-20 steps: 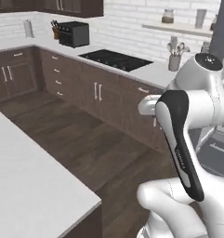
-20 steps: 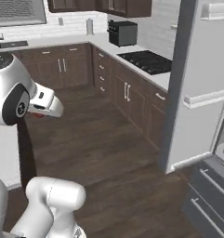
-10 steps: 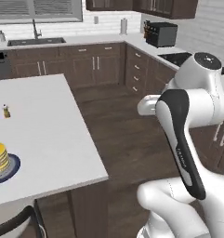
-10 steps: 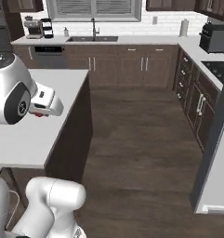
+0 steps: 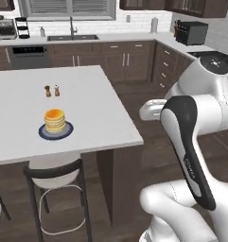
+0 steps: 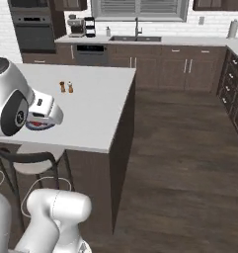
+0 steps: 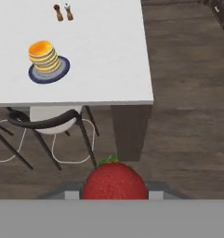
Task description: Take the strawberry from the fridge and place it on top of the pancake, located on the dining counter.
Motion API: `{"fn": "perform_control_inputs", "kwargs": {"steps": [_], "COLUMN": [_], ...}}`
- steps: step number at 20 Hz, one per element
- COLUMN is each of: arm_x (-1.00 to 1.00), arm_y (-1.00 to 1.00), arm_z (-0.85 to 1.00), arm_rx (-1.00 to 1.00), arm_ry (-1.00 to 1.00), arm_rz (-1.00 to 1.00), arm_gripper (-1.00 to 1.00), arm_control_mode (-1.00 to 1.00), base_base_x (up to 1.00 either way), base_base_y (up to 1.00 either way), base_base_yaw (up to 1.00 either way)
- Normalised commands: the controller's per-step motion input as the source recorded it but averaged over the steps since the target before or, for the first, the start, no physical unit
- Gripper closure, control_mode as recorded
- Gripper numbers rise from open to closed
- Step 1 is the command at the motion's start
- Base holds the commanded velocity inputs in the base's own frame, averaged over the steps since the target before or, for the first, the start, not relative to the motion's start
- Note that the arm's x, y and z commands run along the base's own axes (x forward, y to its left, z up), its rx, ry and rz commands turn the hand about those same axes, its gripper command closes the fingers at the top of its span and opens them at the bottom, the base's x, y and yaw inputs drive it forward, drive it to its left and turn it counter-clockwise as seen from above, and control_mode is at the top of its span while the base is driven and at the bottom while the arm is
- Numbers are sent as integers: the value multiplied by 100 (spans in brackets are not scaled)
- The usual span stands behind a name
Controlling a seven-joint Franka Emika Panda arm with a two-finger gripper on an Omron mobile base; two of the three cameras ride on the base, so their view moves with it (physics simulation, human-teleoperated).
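Large white flat-topped dining counter (image 5: 87,108): bears all below. Round dark blue-grey plate (image 7: 62,69), near the front edge. Short orange-tan pancake stack (image 7: 42,56), on the plate. Two-finger gripper (image 7: 114,194): clamped on the small bright red strawberry (image 7: 114,181), off the counter's edge. Judged light, soft, easily bruised; hold across the widest part.
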Motion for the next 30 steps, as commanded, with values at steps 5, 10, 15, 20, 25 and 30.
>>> {"fn": "perform_control_inputs", "kwargs": {"steps": [5,10,15,20,25,30], "arm_x": [0,0,0,0,80,100], "arm_y": [0,0,0,0,-2,-8], "arm_z": [0,0,0,0,-53,-80], "arm_rx": [0,0,0,0,0,-8], "arm_ry": [0,0,0,0,10,11], "arm_rz": [0,0,0,0,0,0], "arm_gripper": [100,100,100,100,100,100], "arm_control_mode": [100,100,100,100,-100,-100], "base_base_x": [40,55,78,98,20,0], "base_base_y": [100,98,30,0,0,0], "base_base_yaw": [0,0,0,0,0,0]}}
